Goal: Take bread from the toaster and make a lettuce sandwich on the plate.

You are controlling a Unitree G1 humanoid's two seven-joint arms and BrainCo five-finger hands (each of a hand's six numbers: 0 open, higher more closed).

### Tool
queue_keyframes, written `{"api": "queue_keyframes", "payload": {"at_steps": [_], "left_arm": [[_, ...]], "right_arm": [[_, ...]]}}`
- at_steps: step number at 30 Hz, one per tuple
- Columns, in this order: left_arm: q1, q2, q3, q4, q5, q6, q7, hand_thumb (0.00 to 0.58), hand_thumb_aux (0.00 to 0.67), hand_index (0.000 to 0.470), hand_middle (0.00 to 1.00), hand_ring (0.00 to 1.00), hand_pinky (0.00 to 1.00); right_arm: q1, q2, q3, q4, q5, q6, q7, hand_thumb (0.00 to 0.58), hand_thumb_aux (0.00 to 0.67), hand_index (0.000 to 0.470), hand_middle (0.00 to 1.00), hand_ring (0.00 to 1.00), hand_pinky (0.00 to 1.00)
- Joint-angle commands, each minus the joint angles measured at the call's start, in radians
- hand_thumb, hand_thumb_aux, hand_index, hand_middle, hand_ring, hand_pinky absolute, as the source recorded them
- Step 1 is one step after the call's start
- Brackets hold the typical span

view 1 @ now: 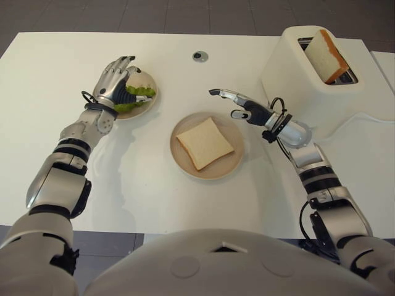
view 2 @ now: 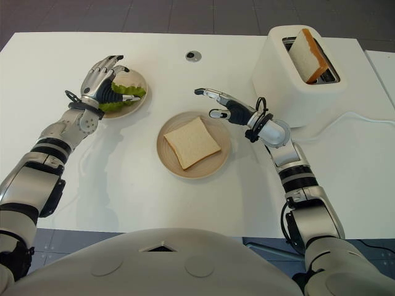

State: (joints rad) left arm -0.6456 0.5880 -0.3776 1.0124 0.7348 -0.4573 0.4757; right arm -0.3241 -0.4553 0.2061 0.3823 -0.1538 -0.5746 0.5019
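Observation:
A white toaster [view 1: 302, 86] stands at the back right with one bread slice [view 1: 327, 55] sticking up from its slot. A second bread slice [view 1: 205, 143] lies flat on the round beige plate [view 1: 229, 168] in the middle of the table. Green lettuce [view 1: 141, 92] lies on a small plate [view 1: 148, 76] at the left. My left hand [view 1: 114, 81] is right over that lettuce, fingers arched above it and thumb at its near side, not closed on it. My right hand [view 1: 237, 103] hovers open between the big plate and the toaster, fingers pointing left, holding nothing.
A round metal grommet [view 1: 199, 56] sits in the white table [view 1: 74, 61] at the back centre. The toaster's white cable [view 1: 364, 118] trails off to the right. The table's near edge runs close to my body, well clear of the big plate.

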Motion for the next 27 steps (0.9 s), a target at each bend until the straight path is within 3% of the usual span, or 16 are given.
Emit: {"api": "queue_keyframes", "payload": {"at_steps": [1, 5, 7, 8, 9, 10, 11, 12, 19, 27], "left_arm": [[0.007, 0.021, -0.035, 0.06, 0.031, 0.062, -0.027, 0.0, 0.0, 0.0, 0.0, 0.0, 0.0], [0.003, -0.003, -0.081, 0.156, 0.047, 0.098, -0.084, 0.04, 0.024, 0.017, 0.0, 0.0, 0.0], [0.002, -0.015, -0.096, 0.189, 0.044, 0.098, -0.097, 0.175, 0.11, 0.077, 0.0, 0.0, 0.0], [0.001, -0.02, -0.102, 0.199, 0.041, 0.097, -0.102, 0.325, 0.226, 0.159, 0.0, 0.0, 0.0], [0.001, -0.022, -0.108, 0.206, 0.04, 0.095, -0.105, 0.41, 0.307, 0.216, 0.0, 0.0, 0.0], [-0.001, -0.024, -0.113, 0.211, 0.038, 0.093, -0.106, 0.452, 0.355, 0.249, 0.0, 0.0, 0.0], [-0.002, -0.026, -0.115, 0.213, 0.037, 0.089, -0.105, 0.521, 0.457, 0.321, 0.0, 0.0, 0.0], [-0.004, -0.026, -0.118, 0.207, 0.035, 0.067, -0.092, 0.58, 0.67, 0.47, 0.0, 0.0, 0.0], [0.0, -0.024, -0.019, 0.091, -0.104, -0.203, -0.013, 0.58, 0.67, 0.47, 0.0, 0.0, 0.0], [0.077, -0.066, 0.003, -0.11, -0.187, -0.414, -0.137, 0.58, 0.67, 0.47, 0.0, 0.0, 0.0]], "right_arm": [[-0.008, 0.002, -0.001, 0.015, -0.002, -0.004, 0.004, 0.0, 0.0, 0.0, 0.0, 0.0, 0.0], [-0.011, 0.001, -0.004, 0.04, -0.006, -0.009, -0.001, 0.0, 0.0, 0.0, 0.0, 0.0, 0.0], [-0.011, 0.001, -0.004, 0.045, -0.007, -0.01, -0.001, 0.0, 0.0, 0.0, 0.0, 0.0, 0.0], [-0.011, 0.001, -0.003, 0.047, -0.007, -0.011, -0.001, 0.0, 0.0, 0.0, 0.0, 0.0, 0.0], [-0.011, 0.001, -0.003, 0.049, -0.007, -0.011, -0.001, 0.0, 0.0, 0.0, 0.0, 0.0, 0.0], [-0.011, 0.0, -0.003, 0.05, -0.007, -0.012, 0.0, 0.0, 0.0, 0.0, 0.0, 0.0, 0.0], [-0.011, 0.0, -0.003, 0.053, -0.007, -0.012, -0.001, 0.0, 0.0, 0.0, 0.0, 0.0, 0.0], [-0.012, 0.0, -0.003, 0.055, -0.008, -0.013, -0.001, 0.0, 0.0, 0.0, 0.0, 0.0, 0.0], [-0.006, -0.002, -0.008, 0.038, -0.005, -0.015, -0.007, 0.0, 0.0, 0.0, 0.0, 0.0, 0.0], [0.0, -0.009, -0.06, -0.056, 0.052, 0.001, -0.011, 0.0, 0.0, 0.0, 0.0, 0.0, 0.0]]}}
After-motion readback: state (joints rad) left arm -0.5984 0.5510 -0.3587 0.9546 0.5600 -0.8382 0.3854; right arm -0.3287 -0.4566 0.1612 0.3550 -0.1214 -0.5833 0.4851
